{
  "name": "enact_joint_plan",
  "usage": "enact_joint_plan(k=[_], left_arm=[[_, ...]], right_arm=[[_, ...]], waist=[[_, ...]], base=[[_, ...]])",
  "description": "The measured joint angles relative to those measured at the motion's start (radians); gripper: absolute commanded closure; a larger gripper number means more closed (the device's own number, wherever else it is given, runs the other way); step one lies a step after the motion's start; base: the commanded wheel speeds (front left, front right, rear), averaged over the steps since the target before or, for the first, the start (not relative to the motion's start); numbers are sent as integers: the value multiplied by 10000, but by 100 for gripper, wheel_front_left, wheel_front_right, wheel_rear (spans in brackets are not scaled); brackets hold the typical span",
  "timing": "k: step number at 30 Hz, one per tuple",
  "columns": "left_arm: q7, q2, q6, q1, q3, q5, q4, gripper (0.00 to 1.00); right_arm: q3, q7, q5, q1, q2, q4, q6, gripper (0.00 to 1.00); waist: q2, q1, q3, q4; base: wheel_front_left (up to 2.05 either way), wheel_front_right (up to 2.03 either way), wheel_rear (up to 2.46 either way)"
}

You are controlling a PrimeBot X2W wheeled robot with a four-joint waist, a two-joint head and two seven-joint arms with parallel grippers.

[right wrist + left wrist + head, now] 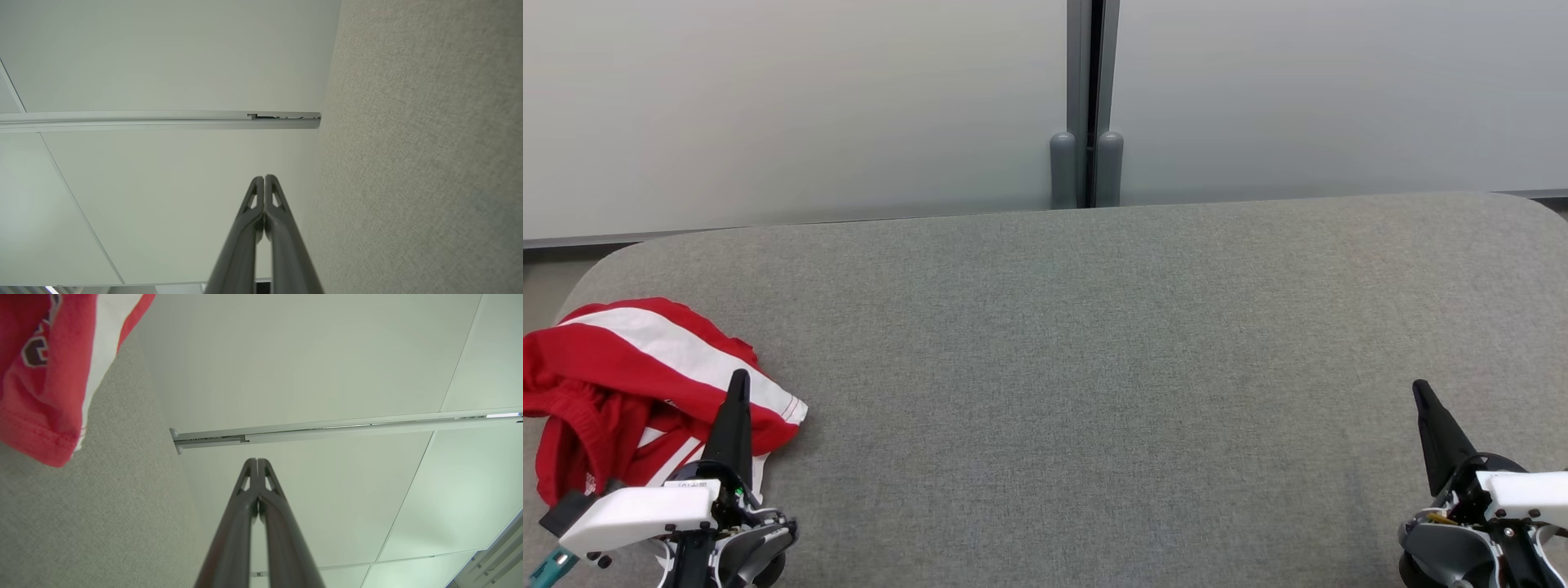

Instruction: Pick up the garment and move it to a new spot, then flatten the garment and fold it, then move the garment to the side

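A red garment with white stripes lies crumpled at the near left corner of the grey fabric surface. My left gripper is shut and empty, its fingers rising in front of the garment's right edge. In the left wrist view the shut left gripper points past the garment, which hangs in at the upper left. My right gripper stands shut and empty at the near right, far from the garment. The right wrist view shows that gripper with its fingers pressed together beside the grey fabric.
A pale wall with a grey vertical post runs along the far edge of the surface. The surface has rounded far corners; the garment's left part reaches its left edge.
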Motion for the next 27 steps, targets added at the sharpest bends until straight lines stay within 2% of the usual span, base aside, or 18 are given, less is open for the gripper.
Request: enact_joint_plan(k=[27], left_arm=[[0, 0, 0, 0, 0, 0, 0, 100]], right_arm=[[0, 0, 0, -1, 0, 0, 0, 100]], waist=[[0, 0, 0, 0]], base=[[0, 0, 0]])
